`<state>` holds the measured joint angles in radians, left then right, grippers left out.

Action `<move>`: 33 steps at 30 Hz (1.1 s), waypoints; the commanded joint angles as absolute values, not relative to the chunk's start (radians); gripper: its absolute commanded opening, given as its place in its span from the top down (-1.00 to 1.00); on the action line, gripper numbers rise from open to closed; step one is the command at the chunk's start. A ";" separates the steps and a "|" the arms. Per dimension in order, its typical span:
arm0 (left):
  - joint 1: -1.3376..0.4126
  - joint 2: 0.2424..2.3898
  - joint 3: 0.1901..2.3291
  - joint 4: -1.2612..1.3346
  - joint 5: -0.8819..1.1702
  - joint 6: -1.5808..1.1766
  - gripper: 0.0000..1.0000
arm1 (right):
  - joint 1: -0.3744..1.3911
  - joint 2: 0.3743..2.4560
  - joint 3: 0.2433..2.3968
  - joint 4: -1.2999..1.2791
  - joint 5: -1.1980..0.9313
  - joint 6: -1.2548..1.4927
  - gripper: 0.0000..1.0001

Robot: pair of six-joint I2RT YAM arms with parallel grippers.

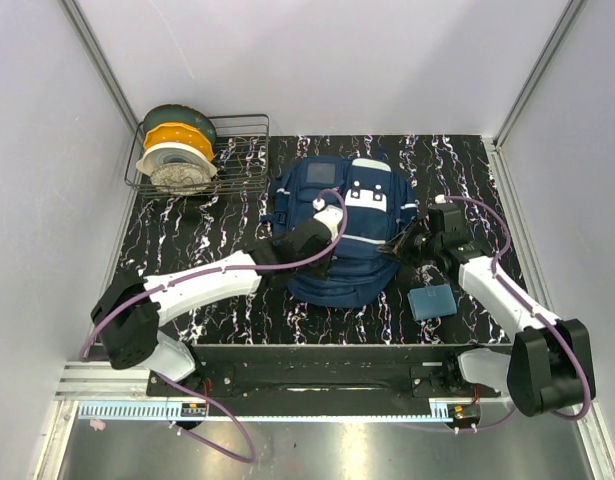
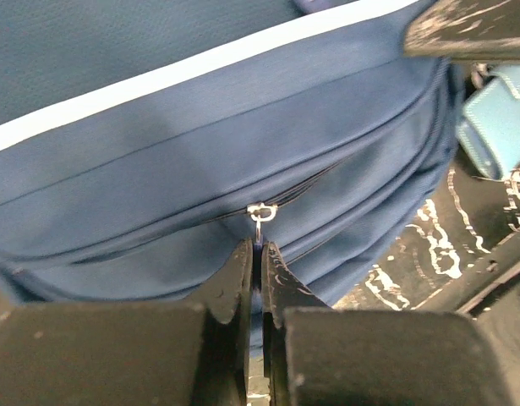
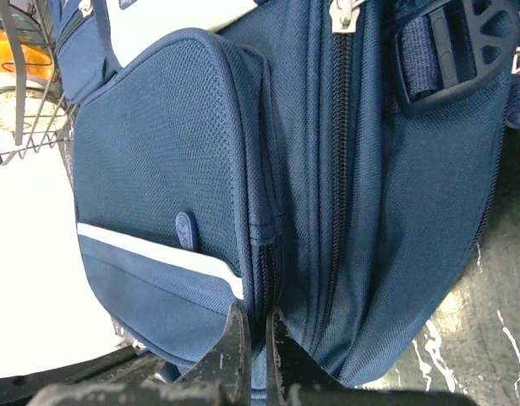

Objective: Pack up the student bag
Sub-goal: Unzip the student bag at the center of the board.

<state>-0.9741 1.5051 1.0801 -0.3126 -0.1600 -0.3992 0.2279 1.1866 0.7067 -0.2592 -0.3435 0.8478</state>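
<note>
The student bag (image 1: 332, 270), navy with white stripes and patches, lies flat in the middle of the dark marbled table. My left gripper (image 1: 330, 232) reaches over the bag from the left. In the left wrist view it (image 2: 260, 247) is shut on the blue pull tab hanging from a silver zipper ring (image 2: 261, 211) on the bag (image 2: 158, 144). My right gripper (image 1: 395, 250) is at the bag's right side. In the right wrist view it (image 3: 258, 320) is shut on a fold of the bag (image 3: 158, 144) beside a zipper track (image 3: 266, 271).
A small teal pouch (image 1: 432, 300) lies on the table right of the bag, also seen in the left wrist view (image 2: 496, 118). A wire basket (image 1: 242, 150) with plates and bowls stands at the back left. Grey walls close in the table.
</note>
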 commanded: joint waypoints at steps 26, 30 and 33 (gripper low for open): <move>-0.870 1.423 1.037 -0.282 0.034 -0.397 1.00 | 0.133 1.060 0.598 -0.098 -0.566 0.977 -0.21; -0.911 1.436 1.084 -0.273 0.041 -0.413 1.00 | 0.210 1.095 0.603 -0.048 -0.525 1.012 -0.22; -0.940 1.451 1.114 -0.268 0.048 -0.416 1.00 | 0.256 1.143 0.609 0.009 -0.509 1.049 -0.21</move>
<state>-0.9035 1.4452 1.0286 -0.3233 -0.0177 -0.3939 0.2066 1.0985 0.5884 -0.1200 -0.5167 0.9810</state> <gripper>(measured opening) 0.045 0.608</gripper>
